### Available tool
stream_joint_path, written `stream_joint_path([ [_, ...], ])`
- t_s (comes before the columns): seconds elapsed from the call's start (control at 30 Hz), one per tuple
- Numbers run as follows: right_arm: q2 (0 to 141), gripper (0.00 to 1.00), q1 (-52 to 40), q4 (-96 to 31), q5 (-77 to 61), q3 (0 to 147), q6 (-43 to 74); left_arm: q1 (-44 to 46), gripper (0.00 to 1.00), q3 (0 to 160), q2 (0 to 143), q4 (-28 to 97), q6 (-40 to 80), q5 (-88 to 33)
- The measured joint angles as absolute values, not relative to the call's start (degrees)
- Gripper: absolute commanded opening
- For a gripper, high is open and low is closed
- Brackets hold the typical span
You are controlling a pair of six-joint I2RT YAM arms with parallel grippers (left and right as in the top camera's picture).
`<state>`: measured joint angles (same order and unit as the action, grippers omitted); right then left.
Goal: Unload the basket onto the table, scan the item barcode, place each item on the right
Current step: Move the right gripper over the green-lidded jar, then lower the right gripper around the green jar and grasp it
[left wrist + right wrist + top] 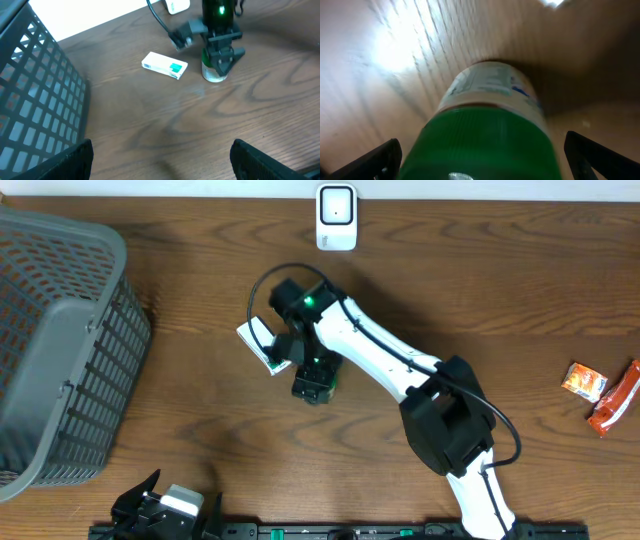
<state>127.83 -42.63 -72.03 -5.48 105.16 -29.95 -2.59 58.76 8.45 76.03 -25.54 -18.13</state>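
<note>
The item, a small white bottle with a green cap (314, 385), stands upright at the table's middle. My right gripper (312, 370) hangs straight over it, open. In the right wrist view the green cap (485, 145) fills the space between the two black fingers (375, 160), with a gap on each side. The left wrist view shows the bottle (214, 74) under the right gripper (222, 54). A white scanner (336, 217) sits at the table's far edge. My left gripper (162, 157) is open over bare wood at the near left edge (165, 505).
A white box with a teal mark (262, 343) lies just left of the bottle, also in the left wrist view (165, 65). A grey mesh basket (60, 350) fills the left side. Two orange snack packets (583, 381) lie at the far right.
</note>
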Motion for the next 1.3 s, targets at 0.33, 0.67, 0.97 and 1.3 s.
stream_joint_path([
  [0.33,128.0,0.99,-42.6,-64.0,0.4,99.0,-22.6,-2.6,0.86,58.7,8.4,76.0,-25.5,-18.1],
  [0.67,128.0,0.79,-42.9,-61.4,0.9,98.9,-16.9,-2.6,0.86,58.7,8.4,76.0,-25.5,-18.1],
  [0.97,128.0,0.66,-43.9,-60.7,1.0,98.9,-10.0,-2.6,0.87,58.7,8.4,76.0,-25.5,-18.1],
  [1.3,128.0,0.68,-44.2,-60.6,8.7,98.9,16.9,-2.6,0.86,58.8,8.4,76.0,-25.5,-18.1],
])
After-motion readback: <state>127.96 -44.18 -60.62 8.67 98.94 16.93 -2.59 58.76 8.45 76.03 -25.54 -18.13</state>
